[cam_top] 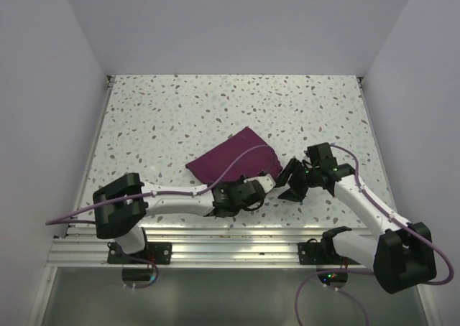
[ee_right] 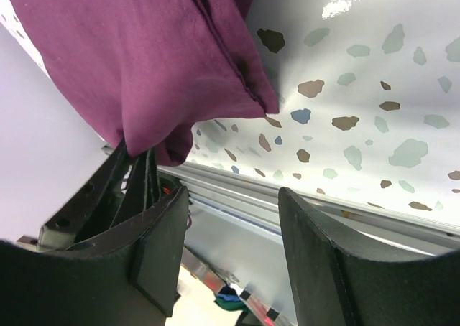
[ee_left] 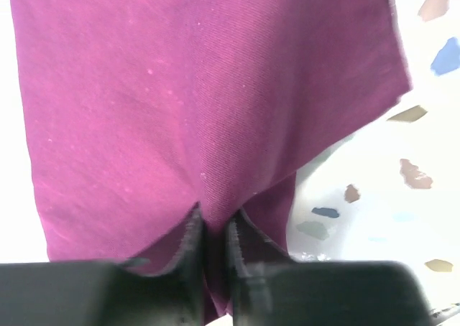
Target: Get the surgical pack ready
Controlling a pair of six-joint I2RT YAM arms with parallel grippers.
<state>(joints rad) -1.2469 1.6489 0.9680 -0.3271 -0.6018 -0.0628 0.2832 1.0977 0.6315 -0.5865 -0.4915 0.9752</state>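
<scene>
Surgical pack (cam_top: 231,156): folded maroon cloth, a flat rectangle set on the diagonal, lying on the speckled worktop (cam_top: 180,118) near its middle and slightly toward the near edge. No tray, instruments or gauze visible; only cloth shows.

Left claw (cam_top: 269,183): at the pack's near-right corner. In the left wrist view the two fingers (ee_left: 190,250) are pressed together on a pleat of the cloth, the fabric puckering up into the narrow gap between them. Pinching the pack.

Right claw (cam_top: 290,189): just beside the left claw, on its right, at the same corner of the pack. In the right wrist view the jaws stand spread with nothing between them. The cloth's hemmed corner hangs straight above the fingers (ee_right: 158,254), apart from them. The pinched corner is off the worktop.
</scene>
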